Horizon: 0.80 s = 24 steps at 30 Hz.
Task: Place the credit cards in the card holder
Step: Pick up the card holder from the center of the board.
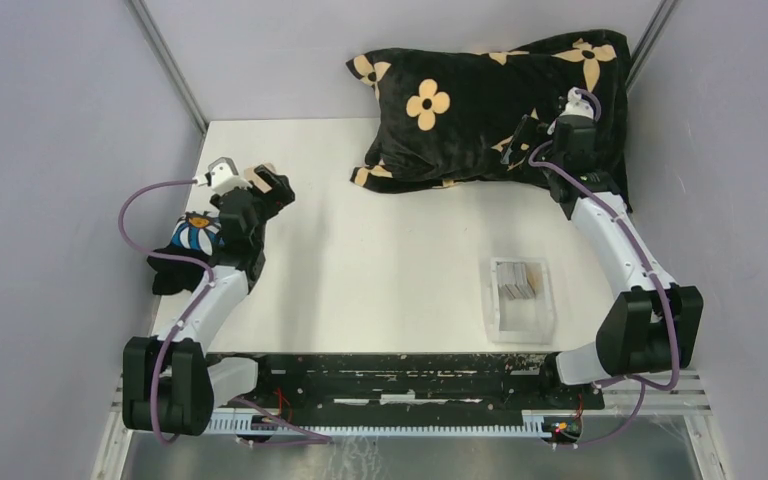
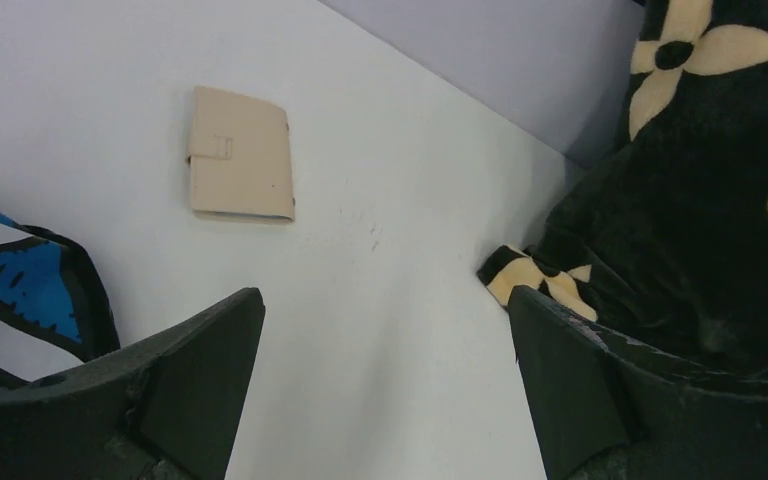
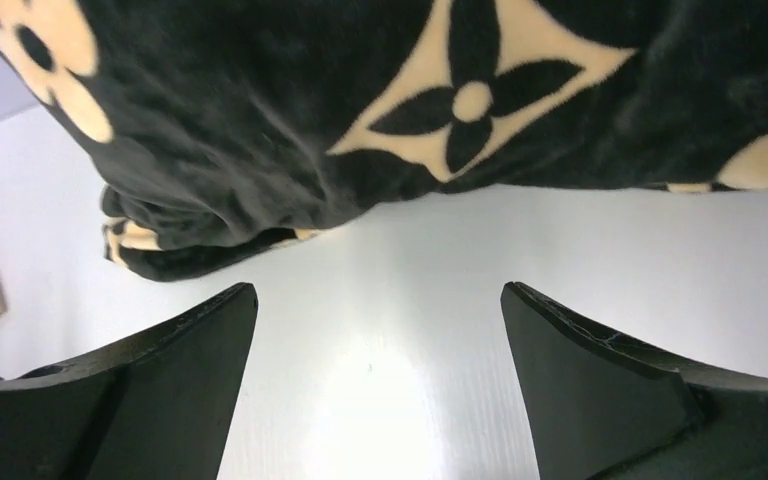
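Note:
The credit cards [image 1: 518, 280] sit as a small stack inside a clear plastic box [image 1: 521, 318] on the right part of the table. The card holder [image 2: 240, 167], a flat tan wallet with a snap tab, lies folded shut on the white table ahead of my left gripper [image 2: 385, 300]. That gripper is open and empty. From above, the card holder [image 1: 257, 175] peeks out beside the left gripper [image 1: 267, 182]. My right gripper [image 3: 380, 290] is open and empty above bare table at the pillow's edge. From above, the right gripper [image 1: 522, 140] shows far from the cards.
A black pillow with tan flowers [image 1: 490, 100] fills the back right of the table; it also shows as the pillow [image 2: 700, 200] and the pillow [image 3: 410, 100] in the wrist views. A blue and white patterned cloth [image 1: 195, 235] lies under my left arm at the table's left edge.

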Each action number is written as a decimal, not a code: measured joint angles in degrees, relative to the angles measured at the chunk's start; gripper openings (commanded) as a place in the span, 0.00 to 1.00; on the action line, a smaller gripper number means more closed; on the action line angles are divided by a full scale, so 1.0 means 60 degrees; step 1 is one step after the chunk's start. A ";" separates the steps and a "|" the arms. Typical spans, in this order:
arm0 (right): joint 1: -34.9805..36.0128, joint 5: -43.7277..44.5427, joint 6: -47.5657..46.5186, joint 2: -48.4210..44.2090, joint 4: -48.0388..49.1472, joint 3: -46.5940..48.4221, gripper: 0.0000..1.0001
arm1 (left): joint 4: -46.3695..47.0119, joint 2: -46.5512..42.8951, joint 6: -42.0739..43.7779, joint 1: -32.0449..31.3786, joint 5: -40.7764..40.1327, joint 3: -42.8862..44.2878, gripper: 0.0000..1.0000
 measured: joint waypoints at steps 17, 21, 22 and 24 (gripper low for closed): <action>-0.0106 -0.1228 0.0707 0.2299 0.1246 0.0805 0.90 | -0.5074 0.4885 -0.2455 0.0248 -0.1446 0.7045 0.99; 0.0175 -0.1453 0.0667 0.2863 0.0874 0.1064 0.90 | -0.5971 0.5657 -0.3238 0.0594 -0.1421 0.7490 1.00; 0.0266 -0.1486 0.0659 0.2976 0.0776 0.1162 0.90 | -0.6149 0.5803 -0.3413 0.0703 -0.1395 0.7490 1.00; 0.0430 -0.1552 0.0619 0.3202 0.0714 0.1344 0.90 | -0.6397 0.6084 -0.3617 0.0914 -0.1279 0.7490 0.99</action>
